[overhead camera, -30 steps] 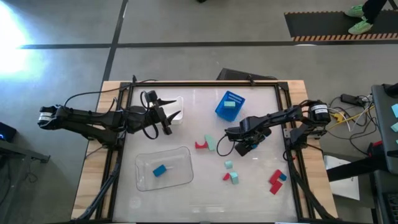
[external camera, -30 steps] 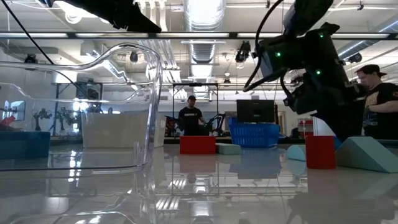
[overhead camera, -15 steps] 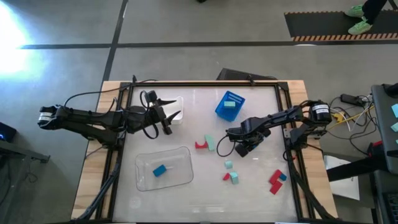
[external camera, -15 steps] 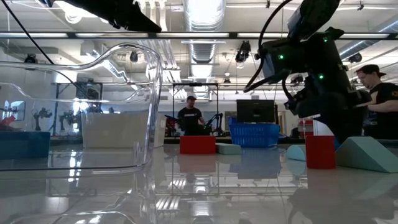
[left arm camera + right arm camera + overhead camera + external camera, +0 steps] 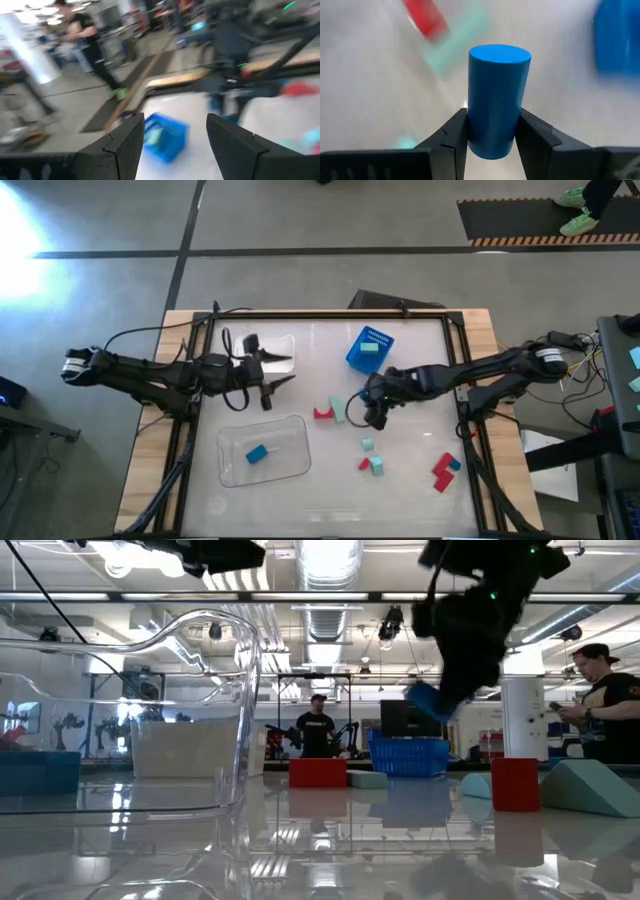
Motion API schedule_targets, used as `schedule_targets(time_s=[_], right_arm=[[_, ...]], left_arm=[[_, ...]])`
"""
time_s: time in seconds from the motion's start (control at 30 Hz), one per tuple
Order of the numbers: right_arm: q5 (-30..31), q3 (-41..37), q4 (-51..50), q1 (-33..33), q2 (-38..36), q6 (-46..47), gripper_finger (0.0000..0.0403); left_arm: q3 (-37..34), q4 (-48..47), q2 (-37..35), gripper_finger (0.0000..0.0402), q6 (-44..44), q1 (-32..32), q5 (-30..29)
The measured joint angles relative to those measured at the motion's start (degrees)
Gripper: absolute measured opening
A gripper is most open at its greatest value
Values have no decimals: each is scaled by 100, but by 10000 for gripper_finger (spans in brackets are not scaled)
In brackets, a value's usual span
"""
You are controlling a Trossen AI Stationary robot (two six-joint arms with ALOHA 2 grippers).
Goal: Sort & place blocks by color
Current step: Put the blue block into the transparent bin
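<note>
My right gripper (image 5: 492, 120) is shut on a medium-blue cylinder block (image 5: 497, 90), above the table's middle (image 5: 374, 417), just right of a red block (image 5: 322, 414) and a mint block (image 5: 340, 409). More mint and red blocks (image 5: 372, 464) lie nearer, and a red and blue cluster (image 5: 444, 470) sits near the right edge. A blue block (image 5: 257, 453) lies in the clear tray (image 5: 290, 430). A mint block (image 5: 370, 348) lies in the blue bin (image 5: 362, 360). My left gripper (image 5: 283, 369) hovers open by the white tray (image 5: 283, 343). My right gripper pinches the blue cylinder's round side wall, at its lower part (image 5: 490, 142), between the two fingers (image 5: 451, 137), which lie across it. The low view shows the cylinder (image 5: 425, 700) lifted clear of the table and tilted, sticking out below the gripper.
The blue bin stands toward the far side, the clear tray at the near left, and the white tray at the far left. Bare tabletop lies between the trays and the scattered blocks. People stand in the room beyond the table (image 5: 318, 730).
My right gripper has risen and moved toward the table's left, to just beside the red and mint blocks, and has tipped. The blue cylinder has come up with it, clear of the table. My left gripper has turned about its wrist over the white tray.
</note>
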Motion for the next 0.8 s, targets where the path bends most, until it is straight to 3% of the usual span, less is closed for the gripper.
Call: schedule_targets(time_s=[0.2, 0.4, 0.5, 0.8], right_arm=[[53, -942, 3724, 30, -628, -2017, 118], [-224, -1585, 6818, 11, -439, -3367, 118], [-322, -1609, 7345, 3, -283, -3609, 118], [-440, -1487, 7315, -14, -51, -3572, 118]], left_arm=[[0, 900, 476, 199, -419, -245, 207], [-4, 1842, 1208, 199, -444, -427, 228], [-4, 2408, 1583, 199, -487, -417, 227], [169, 3892, 2663, 199, -423, -411, 454]])
